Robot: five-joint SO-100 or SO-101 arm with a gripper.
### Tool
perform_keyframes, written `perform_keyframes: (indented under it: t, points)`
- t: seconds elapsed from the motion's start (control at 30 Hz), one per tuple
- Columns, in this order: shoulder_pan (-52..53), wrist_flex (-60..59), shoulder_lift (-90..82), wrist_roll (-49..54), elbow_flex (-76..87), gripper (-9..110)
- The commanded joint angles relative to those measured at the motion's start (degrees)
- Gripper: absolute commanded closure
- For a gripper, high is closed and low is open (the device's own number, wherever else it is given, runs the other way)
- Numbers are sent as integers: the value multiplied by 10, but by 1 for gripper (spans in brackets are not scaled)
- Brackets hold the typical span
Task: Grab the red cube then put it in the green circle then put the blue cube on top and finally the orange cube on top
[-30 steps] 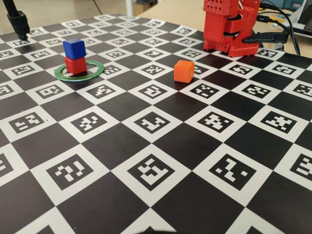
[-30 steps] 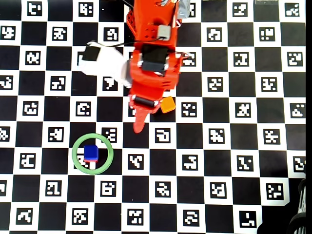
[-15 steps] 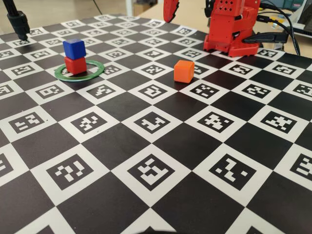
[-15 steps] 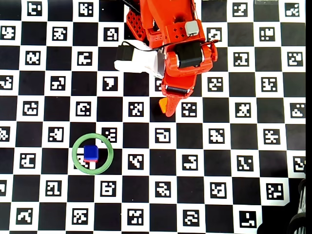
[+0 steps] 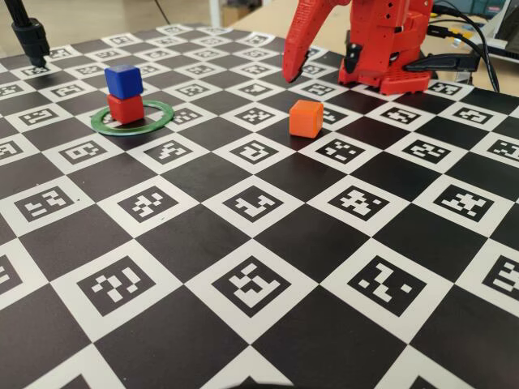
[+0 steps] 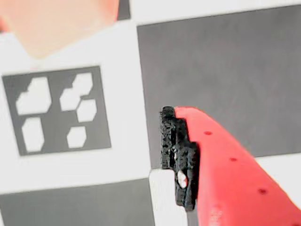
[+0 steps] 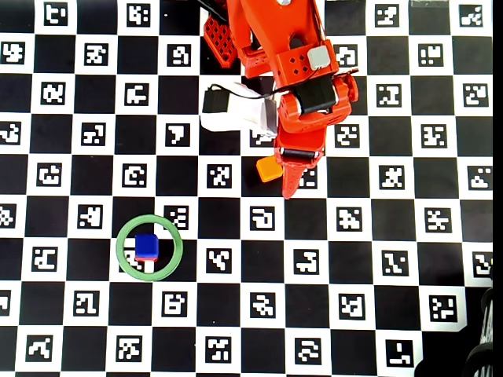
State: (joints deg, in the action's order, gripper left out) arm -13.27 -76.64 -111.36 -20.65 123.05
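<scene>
Overhead view is showing a black-and-white checkerboard table (image 7: 393, 259) printed with small code markers, and a red robot arm (image 7: 283, 47) reaching down from the top edge. Its gripper (image 7: 290, 187) is hanging above the board, fingertips pointing toward the bottom of the picture. Whether the fingers are spread or pressed together cannot be told; the wrist view is showing only one red finger with a black pad (image 6: 176, 155).

Well away from the fingers, down and to the left in this view, the green circle (image 7: 174, 236) is lying flat, with the blue cube (image 7: 146, 246) sitting on the red cube (image 5: 125, 108) inside it. The orange cube (image 7: 269, 168) is resting just beside the fingers, on their left in this view.

Judging by the stack, the orange cube is the step in hand. Doing it well likely means shifting the fingers sideways until the cube is sitting between them, opening wide, descending straight, and closing on two flat faces.
</scene>
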Motion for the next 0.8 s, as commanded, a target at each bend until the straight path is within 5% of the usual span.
perform_keyframes:
  t: [0.0,0.77]
  points:
    - [14,22,10,7,1,52]
    - [15,191,31,27,133,52]
